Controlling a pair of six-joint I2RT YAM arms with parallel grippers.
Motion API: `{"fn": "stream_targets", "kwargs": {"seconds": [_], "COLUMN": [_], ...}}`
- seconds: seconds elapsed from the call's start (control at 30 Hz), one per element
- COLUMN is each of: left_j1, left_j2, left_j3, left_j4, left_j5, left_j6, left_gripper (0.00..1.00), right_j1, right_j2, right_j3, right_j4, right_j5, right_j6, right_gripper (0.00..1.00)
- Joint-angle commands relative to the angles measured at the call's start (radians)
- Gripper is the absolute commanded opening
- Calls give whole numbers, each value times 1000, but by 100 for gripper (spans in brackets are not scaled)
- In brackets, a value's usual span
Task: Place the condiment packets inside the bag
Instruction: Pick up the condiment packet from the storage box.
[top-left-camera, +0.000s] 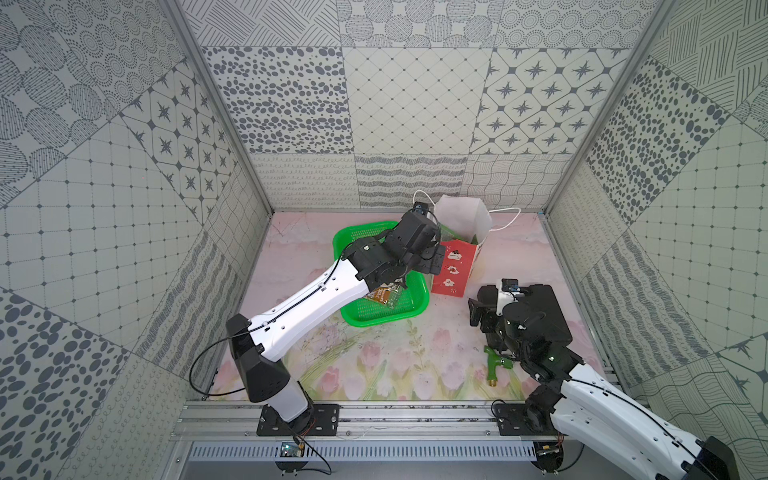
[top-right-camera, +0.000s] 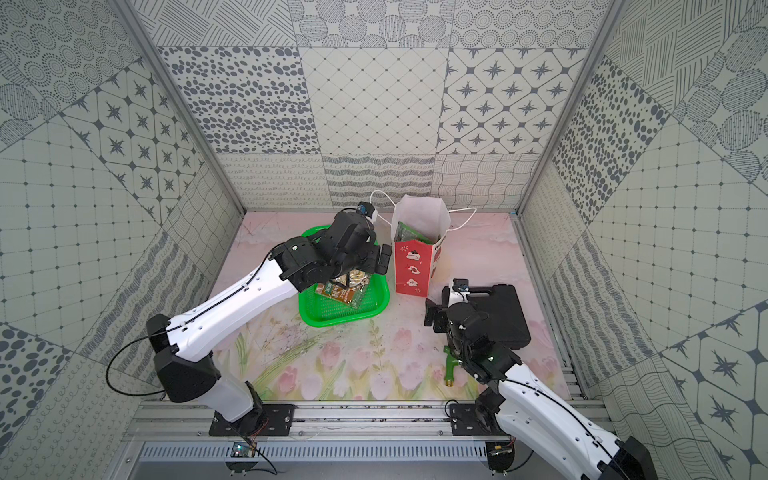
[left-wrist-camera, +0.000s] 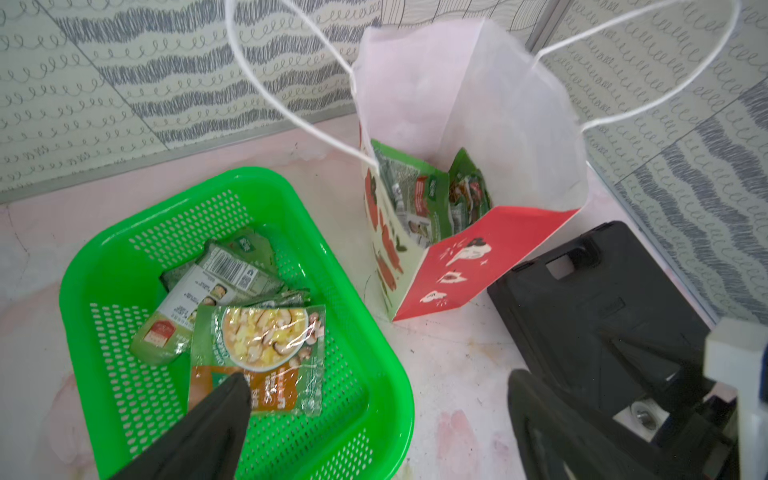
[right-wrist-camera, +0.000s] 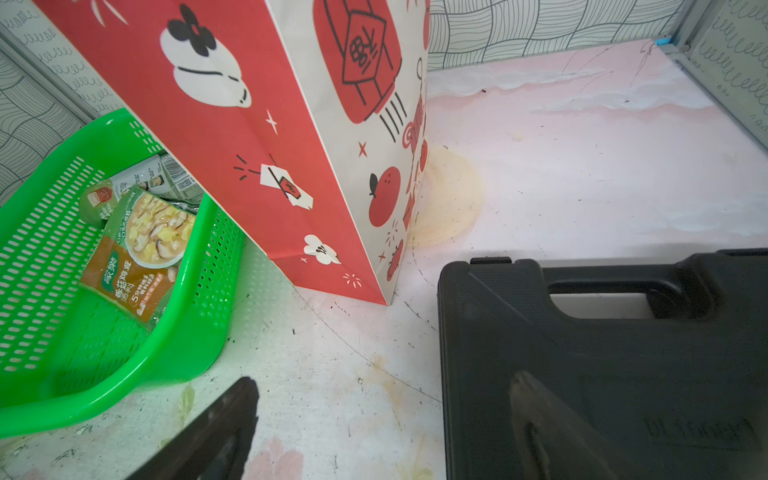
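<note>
The left jaws hang open and empty over the basket (left-wrist-camera: 124, 232). The top packet (left-wrist-camera: 266, 345) lies under one finger (left-wrist-camera: 224, 411), long axis square to their closing line. The bag (left-wrist-camera: 490, 253) is beyond; the right jaws, open, are nearer the front.

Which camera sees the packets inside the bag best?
The left wrist view: it looks into the open bag, where green condiment packets stand. In a top view the condiment packets are only a small green sliver. The right wrist view shows only the bag's outside.
</note>
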Motion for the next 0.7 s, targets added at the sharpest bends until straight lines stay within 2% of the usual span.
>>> {"fn": "stream_targets", "kwargs": {"seconds": [0.0, 0.1, 0.27, 0.47, 0.67], "left_j1": [51, 125, 256, 424, 521], "left_j2": [-154, -212, -231, -148, -20], "left_j3": [-242, -366, -483, -549, -558], "left_j4": [151, 175, 206, 250, 286], "left_j5": [51, 103, 224, 388, 457], "left_j6": [-63, -107, -150, -176, -174], "left_gripper": [99, 100, 100, 100, 100], "right_j1": [-5, -5, -5, -6, -5], "right_j2": [8, 15, 29, 38, 44], "right_j3": [22, 24, 23, 23, 24], "right_j4": [34, 36, 40, 42, 44], "right_j5": [0, 0, 0, 5, 8], "right_j6": [-4, -4, -5, -6, -8], "right_gripper": [97, 97, 97, 97, 97]}}
